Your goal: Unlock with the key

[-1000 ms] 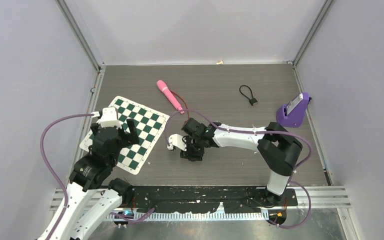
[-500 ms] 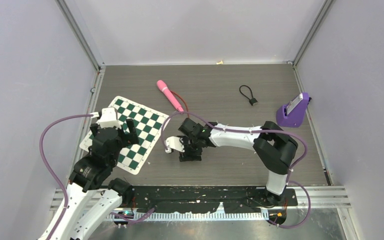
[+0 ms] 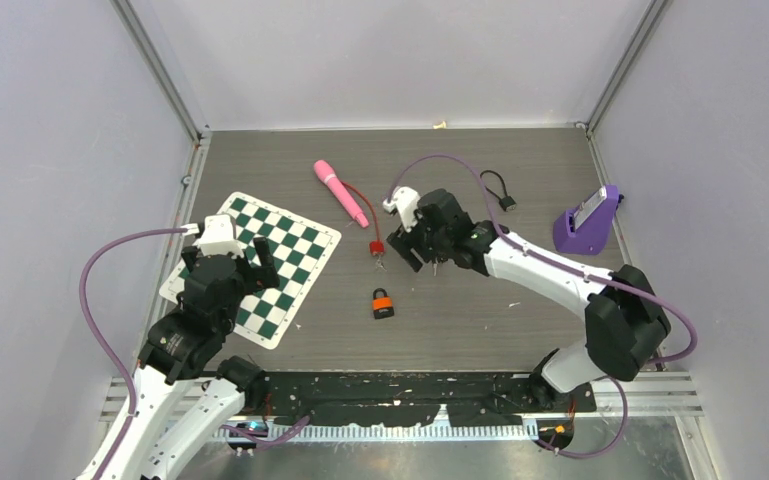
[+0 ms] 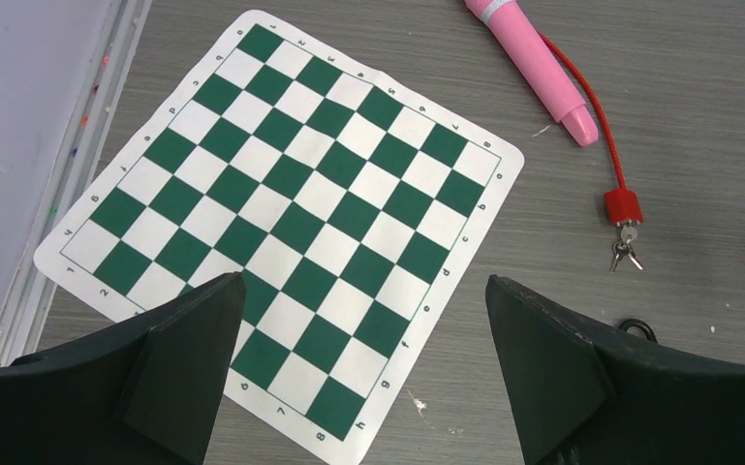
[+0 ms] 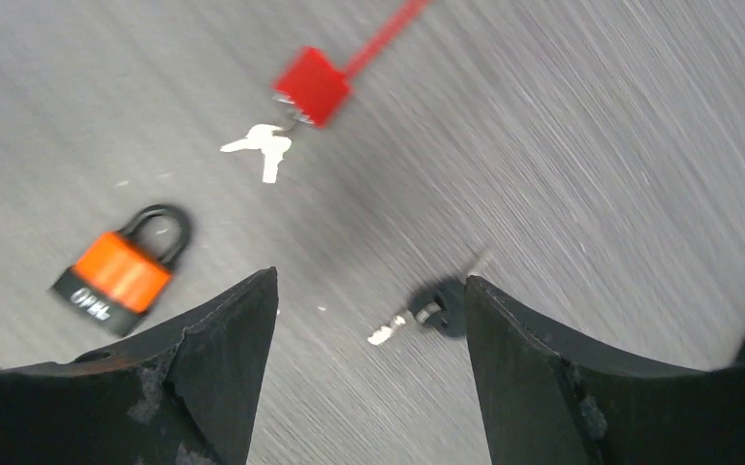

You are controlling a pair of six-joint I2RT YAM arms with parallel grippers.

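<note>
Right wrist view — right end effector (image 5: 370,283) spread apart, black-headed key (image 5: 436,308) lying loose beneath it.

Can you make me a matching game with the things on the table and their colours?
Things:
1. padlock
2. chess mat
3. microphone
4. stand

Colours:
A. purple
B. orange
C. green and white
D. pink

Pairs: 1-B, 2-C, 3-D, 4-A
</note>
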